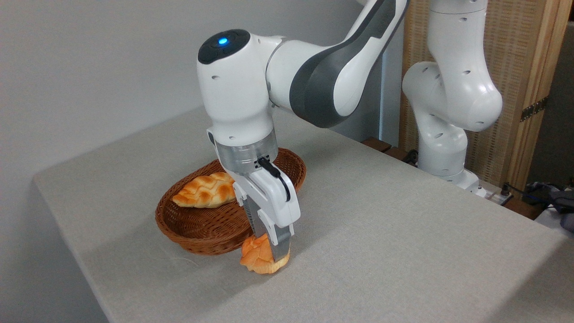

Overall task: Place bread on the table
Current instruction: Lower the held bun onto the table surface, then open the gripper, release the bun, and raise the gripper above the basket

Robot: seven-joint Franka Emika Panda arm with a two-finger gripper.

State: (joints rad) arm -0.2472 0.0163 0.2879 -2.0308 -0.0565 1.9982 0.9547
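The bread (256, 258), a small orange-golden knotted bun, is down at the grey-beige table (394, 233), just in front of the wicker basket. My gripper (270, 249) points straight down over it, fingers opening at the bun's sides. One metal finger (281, 246) covers the bun's right part. Whether the bun's underside touches the cloth I cannot tell.
A brown oval wicker basket (202, 224) stands right behind the bun, holding a paler braided loaf (206, 190). The arm's white base (448, 134) rises at the table's far right edge, with cables and a wooden screen behind it.
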